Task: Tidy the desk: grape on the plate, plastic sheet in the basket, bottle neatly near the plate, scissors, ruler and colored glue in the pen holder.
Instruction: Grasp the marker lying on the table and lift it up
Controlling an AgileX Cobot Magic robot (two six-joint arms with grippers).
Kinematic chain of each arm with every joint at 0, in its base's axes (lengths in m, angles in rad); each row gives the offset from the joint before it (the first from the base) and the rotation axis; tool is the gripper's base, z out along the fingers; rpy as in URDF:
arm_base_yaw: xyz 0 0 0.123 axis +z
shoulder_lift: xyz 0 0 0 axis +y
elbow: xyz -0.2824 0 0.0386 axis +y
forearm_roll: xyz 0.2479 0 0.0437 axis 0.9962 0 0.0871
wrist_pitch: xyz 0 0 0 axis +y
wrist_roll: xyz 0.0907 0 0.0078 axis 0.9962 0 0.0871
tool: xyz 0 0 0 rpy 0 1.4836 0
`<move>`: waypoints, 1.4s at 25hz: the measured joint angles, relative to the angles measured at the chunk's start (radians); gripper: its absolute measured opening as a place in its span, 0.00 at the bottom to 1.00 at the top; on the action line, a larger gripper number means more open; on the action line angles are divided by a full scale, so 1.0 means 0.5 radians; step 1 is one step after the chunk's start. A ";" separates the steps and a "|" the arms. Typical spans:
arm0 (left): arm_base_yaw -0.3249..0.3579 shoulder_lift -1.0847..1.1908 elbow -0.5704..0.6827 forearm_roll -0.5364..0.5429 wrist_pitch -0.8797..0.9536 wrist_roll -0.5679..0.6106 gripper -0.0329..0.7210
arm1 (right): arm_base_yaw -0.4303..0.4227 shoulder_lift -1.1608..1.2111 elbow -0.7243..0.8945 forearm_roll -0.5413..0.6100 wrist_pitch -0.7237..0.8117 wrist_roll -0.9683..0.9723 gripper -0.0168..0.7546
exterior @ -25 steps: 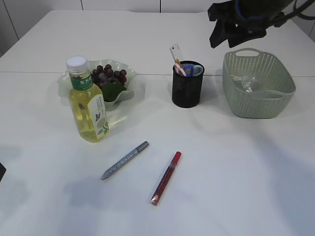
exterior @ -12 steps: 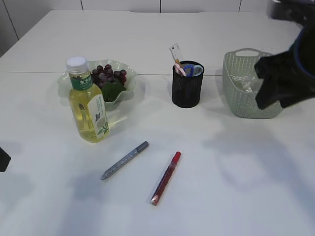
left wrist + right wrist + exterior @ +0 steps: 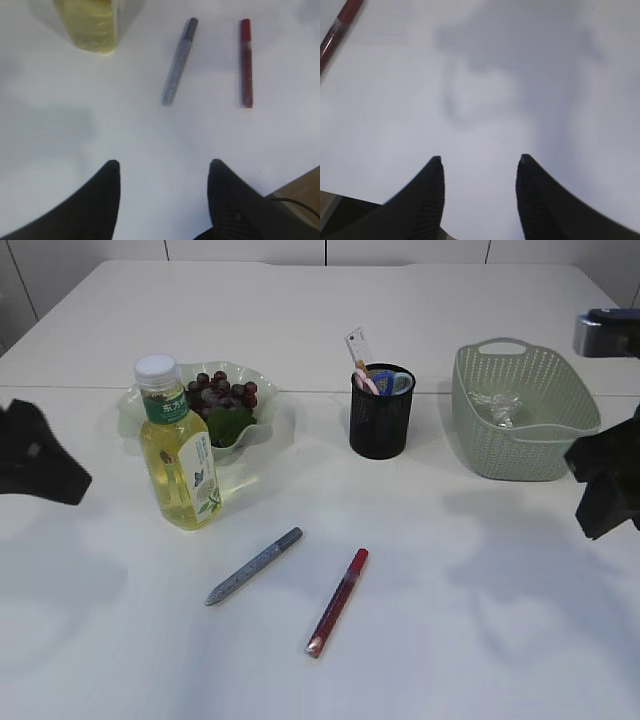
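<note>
On the white desk point(image 3: 420, 300) a pale green wavy-edged plate point(image 3: 262, 426) holds a bunch of dark grapes point(image 3: 222, 392). Just in front of it, touching or nearly touching its rim, a bottle point(image 3: 180, 450) of yellow drink stands upright with a white cap. To the right, the black mesh pen holder point(image 3: 381, 420) has a clear ruler point(image 3: 358, 346) and the blue and pink handles of scissors point(image 3: 385, 380) standing in it. Farther right sits the green perforated basket point(image 3: 520, 440), with a crumpled clear plastic sheet point(image 3: 497, 406) inside.

Two glue pens lie loose on the desk in front of the holder: a silver glitter one point(image 3: 254, 566) and a red one point(image 3: 337, 602), side by side but apart, both slanting.

The left hand point(image 3: 162, 170) hangs over bare desk with its fingers point(image 3: 107, 187) spread and nothing between them; the silver and red pens lie ahead of it. The right hand point(image 3: 479, 165) is likewise spread and empty over bare desk, with the red pen at the upper left corner of its wrist view.
</note>
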 joint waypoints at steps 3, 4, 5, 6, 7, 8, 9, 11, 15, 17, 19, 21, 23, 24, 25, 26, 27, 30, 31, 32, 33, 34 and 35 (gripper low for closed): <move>-0.142 0.210 -0.183 0.007 0.064 0.000 0.58 | 0.000 0.000 0.000 -0.014 0.023 0.003 0.51; -0.188 0.276 -0.243 0.018 0.082 0.000 0.58 | 0.000 0.000 0.000 -0.017 0.023 0.003 0.51; -0.225 0.358 -0.301 0.022 0.100 0.000 0.58 | 0.000 0.000 0.000 -0.017 0.027 0.004 0.51; -0.266 0.439 -0.348 0.031 0.110 0.000 0.58 | 0.000 0.000 0.000 -0.017 0.027 0.004 0.51; -0.303 0.520 -0.406 0.042 0.123 0.000 0.58 | 0.000 0.000 0.000 -0.017 0.030 0.008 0.51; -0.335 0.588 -0.465 0.057 0.137 0.000 0.58 | 0.000 0.000 0.000 -0.017 0.030 0.008 0.51; -0.357 0.669 -0.526 0.069 0.150 0.000 0.58 | 0.000 0.000 0.000 -0.017 0.030 0.008 0.51; -0.391 0.831 -0.637 0.088 0.163 0.000 0.58 | 0.000 0.000 0.000 -0.017 0.030 0.008 0.51; -0.403 1.128 -0.862 0.090 0.209 0.001 0.58 | 0.000 0.000 0.000 -0.017 0.030 0.008 0.51; -0.403 1.272 -0.957 0.095 0.223 0.001 0.58 | 0.000 0.000 0.000 -0.017 0.030 0.008 0.51; -0.403 1.384 -1.051 0.098 0.242 0.001 0.58 | 0.000 0.000 0.000 -0.017 0.030 0.008 0.51; -0.403 1.487 -1.122 0.098 0.251 0.001 0.58 | 0.000 0.000 0.000 -0.017 0.030 0.008 0.51; -0.403 1.573 -1.197 0.098 0.251 0.001 0.58 | 0.000 0.000 0.000 -0.017 0.030 0.008 0.51; -0.403 1.614 -1.221 0.103 0.251 0.001 0.58 | 0.000 0.000 0.000 -0.017 0.034 0.008 0.51; -0.403 1.649 -1.244 0.111 0.251 0.001 0.58 | 0.000 0.000 0.000 -0.017 0.038 0.008 0.51; -0.403 1.676 -1.261 0.122 0.251 0.001 0.58 | 0.000 0.000 0.000 -0.017 0.042 0.008 0.51; -0.403 1.705 -1.273 0.137 0.251 0.001 0.58 | 0.000 0.000 0.000 -0.017 0.042 0.008 0.51; -0.403 1.781 -1.291 0.191 0.241 0.001 0.58 | 0.000 0.000 0.000 -0.017 0.042 0.008 0.51; -0.403 1.805 -1.291 0.206 0.238 0.001 0.58 | 0.000 0.000 0.000 -0.017 0.042 0.008 0.51; -0.403 1.830 -1.291 0.223 0.236 0.001 0.58 | 0.000 0.000 0.000 -0.017 0.042 0.008 0.51; -0.403 1.852 -1.291 0.236 0.231 0.001 0.58 | 0.000 0.000 0.000 -0.017 0.042 0.008 0.51; -0.403 1.868 -1.291 0.240 0.223 0.001 0.58 | 0.000 0.000 0.000 -0.017 0.042 0.008 0.51; -0.403 1.887 -1.291 0.243 0.214 0.001 0.58 | 0.000 0.000 0.000 -0.017 0.042 0.008 0.51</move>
